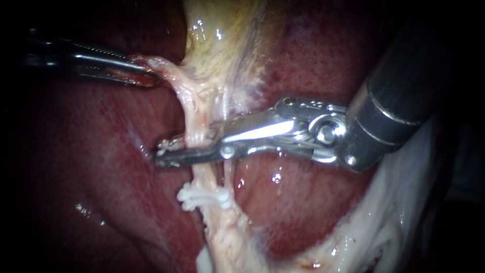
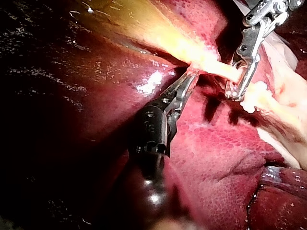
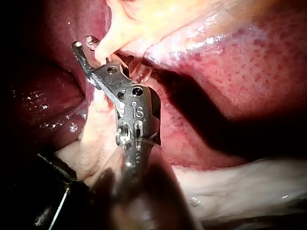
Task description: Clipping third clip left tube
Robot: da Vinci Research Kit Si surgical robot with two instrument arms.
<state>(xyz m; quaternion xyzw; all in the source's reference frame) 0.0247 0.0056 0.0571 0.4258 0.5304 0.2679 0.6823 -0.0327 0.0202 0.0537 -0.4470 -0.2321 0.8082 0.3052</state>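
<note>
The pale left tube (image 1: 198, 129) runs down from the yellowish gallbladder (image 1: 227, 35) to white clips (image 1: 202, 197) lower on it. My right instrument (image 1: 160, 154), coming in from the upper right, has its metal jaws across the tube just above those clips, one jaw on each side but not closed on it. My left instrument (image 1: 150, 76) is shut on a pale fold of tissue beside the gallbladder's neck and holds it out to the left. In the left wrist view, my right instrument (image 2: 235, 93) straddles the tube (image 2: 218, 71) ahead of my left instrument (image 2: 192, 76).
Dark red liver (image 1: 91, 167) lies behind and on both sides of the tube. A thinner strand (image 1: 226, 174) runs close to the right of the tube. Whitish tissue (image 1: 404, 202) banks up at the lower right under the right shaft.
</note>
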